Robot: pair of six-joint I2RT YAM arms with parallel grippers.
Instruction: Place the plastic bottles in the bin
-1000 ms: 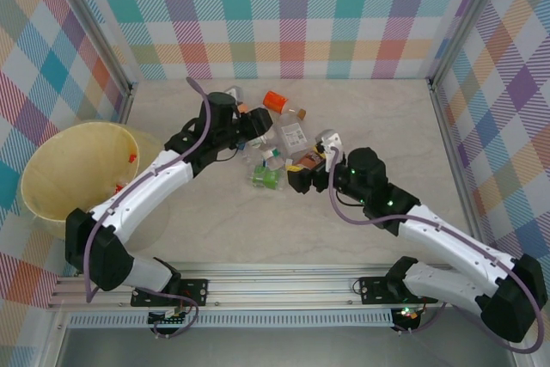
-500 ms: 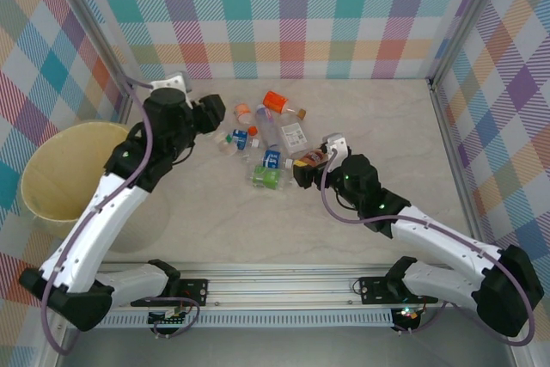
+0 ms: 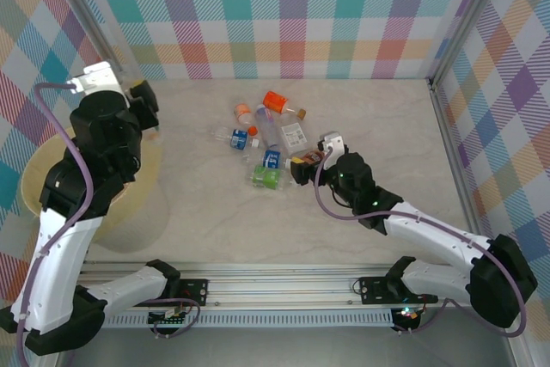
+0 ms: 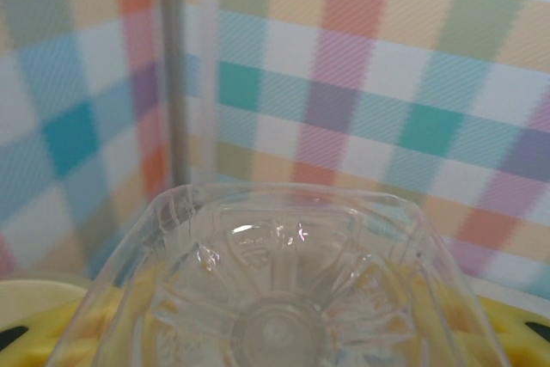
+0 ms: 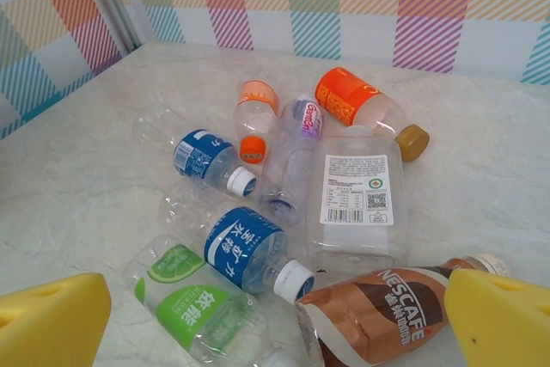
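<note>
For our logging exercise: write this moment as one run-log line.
left end effector: grips clear bottle near bin | right end effector: open, facing brown bottle | other bottles on table

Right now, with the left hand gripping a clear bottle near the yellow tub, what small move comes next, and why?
Probably shift the left hand over the middle of the large round pale yellow plastic tub before opening. From above it seems to sit at the tub's far rim, so the clear ribbed plastic bottle it grips might miss.
</note>
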